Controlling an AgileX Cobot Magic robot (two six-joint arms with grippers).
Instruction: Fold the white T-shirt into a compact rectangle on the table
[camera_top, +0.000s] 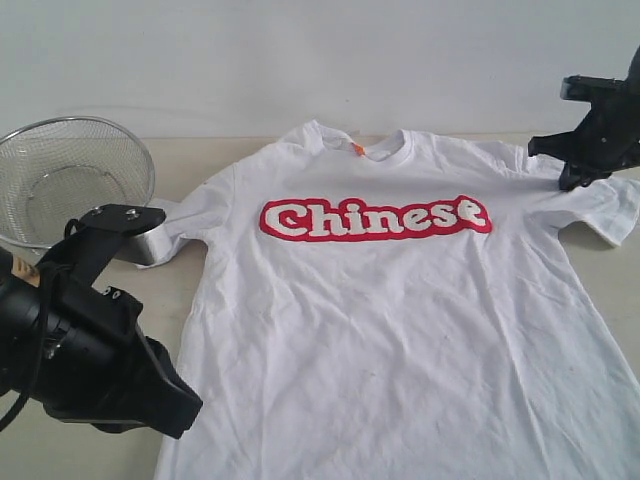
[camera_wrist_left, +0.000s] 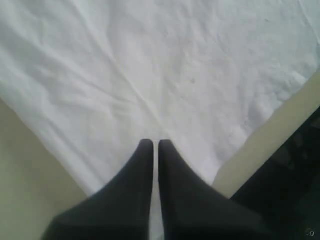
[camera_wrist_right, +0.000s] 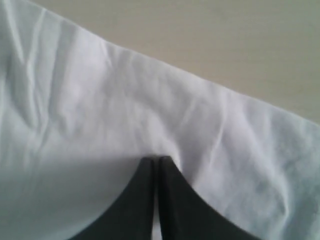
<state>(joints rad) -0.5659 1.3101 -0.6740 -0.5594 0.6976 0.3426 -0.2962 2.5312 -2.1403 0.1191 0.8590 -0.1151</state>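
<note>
The white T-shirt lies spread flat and face up on the table, its red-outlined "Chinese" lettering across the chest and an orange neck tag at the collar. My left gripper hovers at the shirt's lower left edge. In the left wrist view it is shut, with wrinkled cloth under its tips and nothing between them. My right gripper is down at the right shoulder by the sleeve. The right wrist view shows it shut too, tips against the cloth.
A round wire-mesh basket stands at the back left, with a shiny grey object beside the left sleeve. Bare table lies beyond the right sleeve and along the shirt's left edge. A pale wall rises behind.
</note>
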